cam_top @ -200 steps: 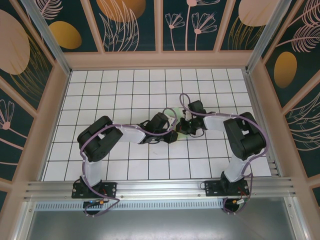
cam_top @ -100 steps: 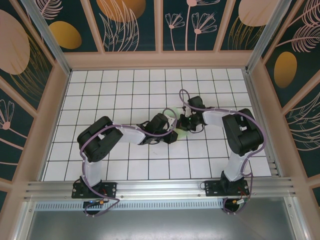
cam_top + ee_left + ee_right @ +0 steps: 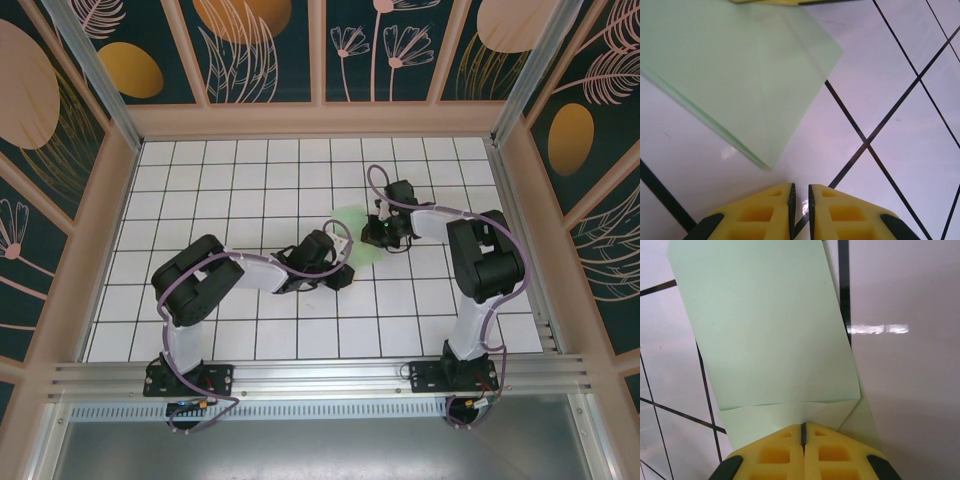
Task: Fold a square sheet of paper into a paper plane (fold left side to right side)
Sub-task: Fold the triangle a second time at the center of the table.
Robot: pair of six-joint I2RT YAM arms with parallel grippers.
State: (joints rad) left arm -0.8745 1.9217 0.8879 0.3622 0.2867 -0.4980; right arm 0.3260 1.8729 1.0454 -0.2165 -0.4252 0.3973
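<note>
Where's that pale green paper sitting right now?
From above, the green paper lies flat on the tiled table just right of centre, between the left gripper and the right gripper, whose tips sit over its edge.

the pale green folded paper sheet (image 3: 348,222) lies flat on the white grid-tiled table (image 3: 230,180), a little right of centre. the left arm's yellow-fingered gripper (image 3: 800,189) sits on the near side of it, towards its left, tips just clear of a corner. the right arm's yellow-fingered gripper (image 3: 803,427) is at its right side, tips over the paper's edge.
</note>
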